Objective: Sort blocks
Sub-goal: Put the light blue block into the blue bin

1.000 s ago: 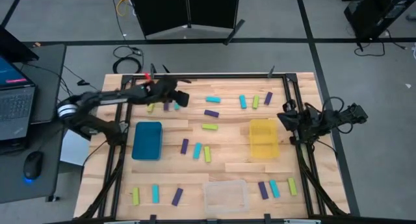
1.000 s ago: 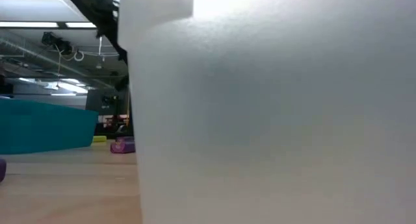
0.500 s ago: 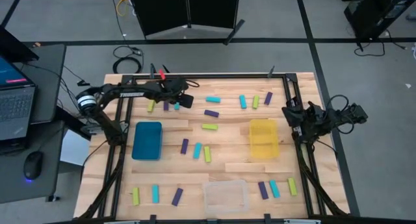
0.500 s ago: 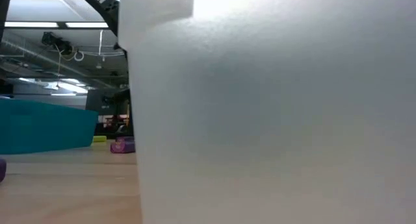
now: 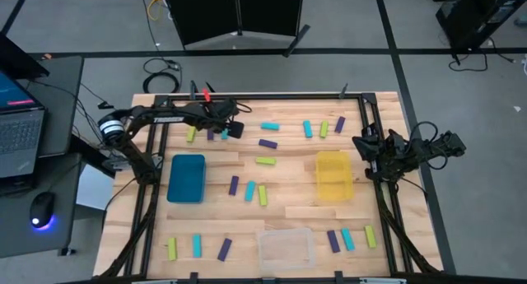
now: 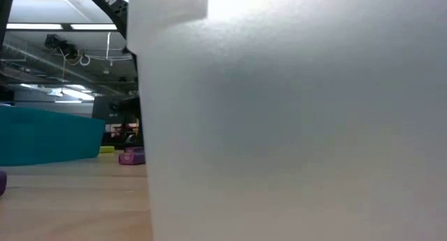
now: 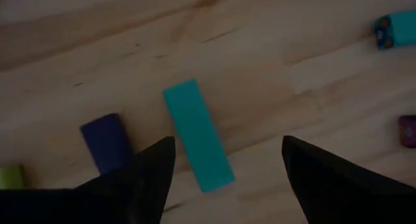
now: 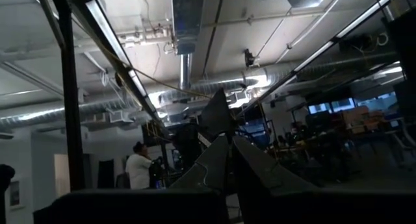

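**Left wrist view: pincer hovering over a cyan block**

Left pincer point(image 7: 224, 162) is hanging spread wide above a cyan block point(image 7: 197, 134) lying flat on the tabletop point(image 7: 260, 68), a purple block point(image 7: 107, 141) just beside it, apparently lining up a pick. Right pincer point(image 5: 363, 146) is waiting shut at the tabletop's right edge. Teal bin point(image 5: 187, 178), yellow bin point(image 5: 333, 175) and clear bin point(image 5: 286, 247) are showing no blocks inside.

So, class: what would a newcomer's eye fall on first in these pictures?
Coloured blocks lie scattered over the wooden table, with a teal bin, a yellow bin and a clear bin among them. Near the table's back edge, left of centre, the left gripper hangs open over a cyan block.
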